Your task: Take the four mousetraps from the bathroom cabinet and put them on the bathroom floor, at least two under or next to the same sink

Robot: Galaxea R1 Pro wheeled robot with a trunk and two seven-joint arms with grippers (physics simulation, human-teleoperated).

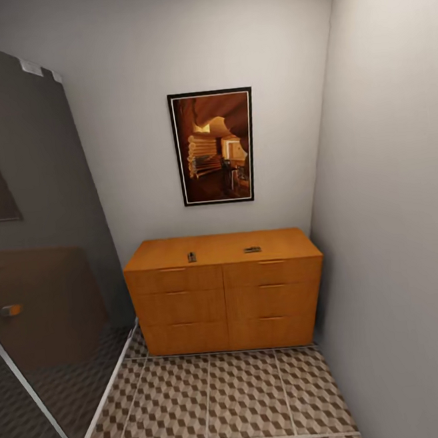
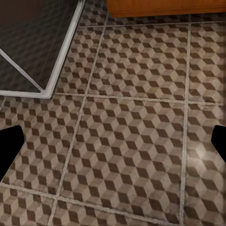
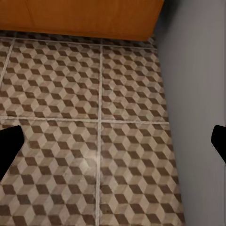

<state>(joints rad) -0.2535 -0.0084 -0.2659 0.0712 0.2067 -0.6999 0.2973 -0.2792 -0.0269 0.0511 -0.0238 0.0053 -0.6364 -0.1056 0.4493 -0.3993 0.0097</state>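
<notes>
inspector: head view. the cabinet [image 1: 227, 298] stands against the far wall, all drawers closed. two small dark items on its top look like mousetraps [image 1: 192, 256], too small to confirm; the other two may be in the drawers.

operator: risks there?

inspector: the glass shower panel [image 1: 42, 263] sits close on your left and the side wall [image 1: 394, 229] close on your right. swing an arm wide while driving in and you will clip one.

operator: left wrist view?

inspector: bathroom floor [image 2: 132, 141] below, the panel's white frame [image 2: 61, 61] near. the left gripper [image 2: 113, 141] shows only dark fingertips at both edges, spread wide, holding nothing.

operator: right wrist view?

inspector: the right gripper [image 3: 113, 141] is likewise spread and empty, with the side wall just beside it. you have little margin there. traps this small could slip from a loose pinch and land away from the sink.
</notes>
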